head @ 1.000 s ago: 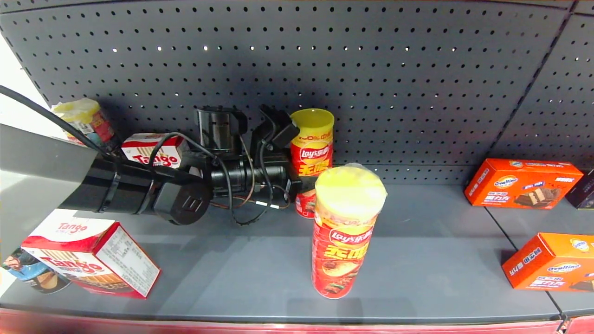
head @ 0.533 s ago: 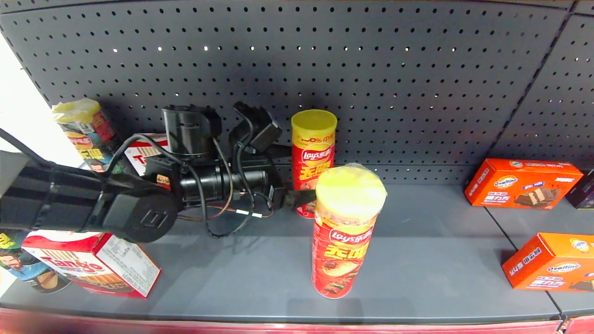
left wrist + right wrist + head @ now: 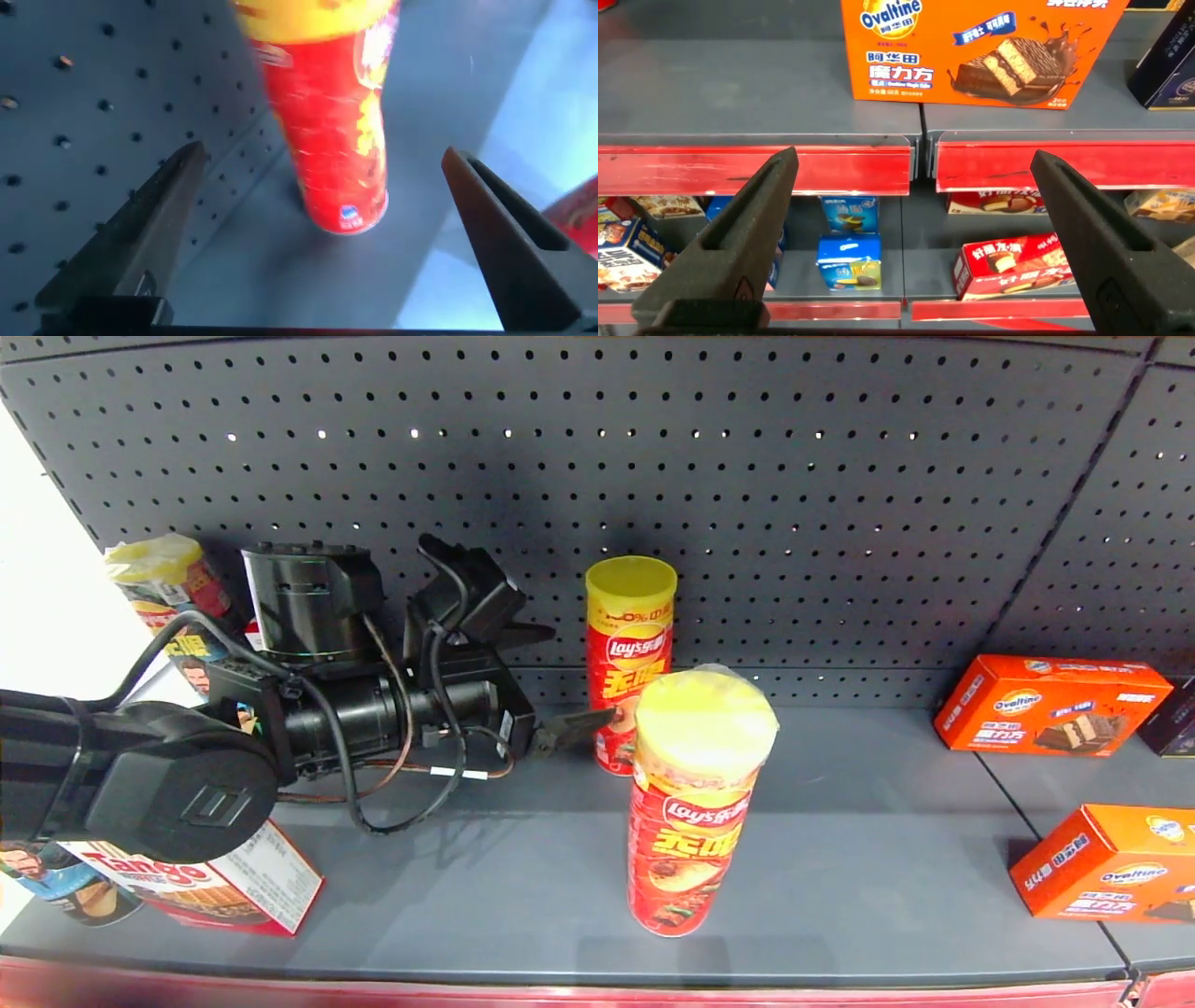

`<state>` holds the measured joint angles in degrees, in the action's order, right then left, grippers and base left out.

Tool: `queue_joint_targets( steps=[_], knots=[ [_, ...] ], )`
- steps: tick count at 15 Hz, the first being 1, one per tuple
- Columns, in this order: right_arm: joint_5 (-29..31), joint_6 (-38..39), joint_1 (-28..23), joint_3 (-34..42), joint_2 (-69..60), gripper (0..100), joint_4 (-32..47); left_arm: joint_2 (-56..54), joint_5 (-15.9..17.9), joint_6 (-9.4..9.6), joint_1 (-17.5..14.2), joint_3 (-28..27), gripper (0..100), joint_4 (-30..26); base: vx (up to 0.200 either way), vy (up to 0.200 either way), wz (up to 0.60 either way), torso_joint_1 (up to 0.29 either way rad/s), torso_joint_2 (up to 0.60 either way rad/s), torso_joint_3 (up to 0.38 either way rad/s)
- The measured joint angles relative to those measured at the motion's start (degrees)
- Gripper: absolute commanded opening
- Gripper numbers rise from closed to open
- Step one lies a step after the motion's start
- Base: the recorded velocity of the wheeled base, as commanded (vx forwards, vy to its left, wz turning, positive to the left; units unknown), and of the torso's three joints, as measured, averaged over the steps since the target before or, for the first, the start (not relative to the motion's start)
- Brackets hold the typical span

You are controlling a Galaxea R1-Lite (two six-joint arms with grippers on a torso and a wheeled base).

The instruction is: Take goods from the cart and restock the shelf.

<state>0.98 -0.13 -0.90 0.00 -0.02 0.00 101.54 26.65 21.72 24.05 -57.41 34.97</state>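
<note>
Chip can (image 3: 630,653), red with a yellow lid, stands upright at the rear of the shelf (image 3: 840,859), close against the pegboard back (image 3: 747,476). A second chip can (image 3: 695,803) of the same kind stands upright at about 5 o'clock from it, nearer the front edge, apart from it.

The left claw (image 3: 581,674) sits at 9 o'clock of the rear can, spread wide and holding nothing. In the left wrist view the chip can (image 3: 336,121) shows between the two fingers of the left claw (image 3: 322,154), with a clear gap on each side. From the head camera, one fingertip (image 3: 597,717) lies just at the can's lower edge; I cannot tell whether it touches.

A second ago this claw was around the lower part of the rear can, and the arm hid part of it. Since then the arm has drawn back toward 9 o'clock and the whole can has come clear. The can has kept its place and stayed upright.

The right claw (image 3: 913,161) is also spread wide and empty, with an orange box (image 3: 971,51) on a shelf beyond it.

At 3 o'clock of the cans lie two orange boxes (image 3: 1050,703) (image 3: 1111,863). At 8 o'clock, under the left arm, lies a red and white wafer box (image 3: 252,887).
</note>
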Motion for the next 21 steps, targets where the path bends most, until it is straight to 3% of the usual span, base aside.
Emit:
queue_joint_targets(
  steps=[9,21],
  knots=[
    [0.0,0.0,0.0,0.0,0.0,100,0.0,2.8,-3.6,-0.18,-0.3,-3.5,100,0.0,0.000,0.000,0.00,0.000,0.00,0.000],
    [0.0,0.0,0.0,0.0,0.0,100,0.0,4.5,-4.3,-0.99,-1.1,-4.5,100,0.0,0.000,0.000,0.00,0.000,0.00,0.000]
  ],
)
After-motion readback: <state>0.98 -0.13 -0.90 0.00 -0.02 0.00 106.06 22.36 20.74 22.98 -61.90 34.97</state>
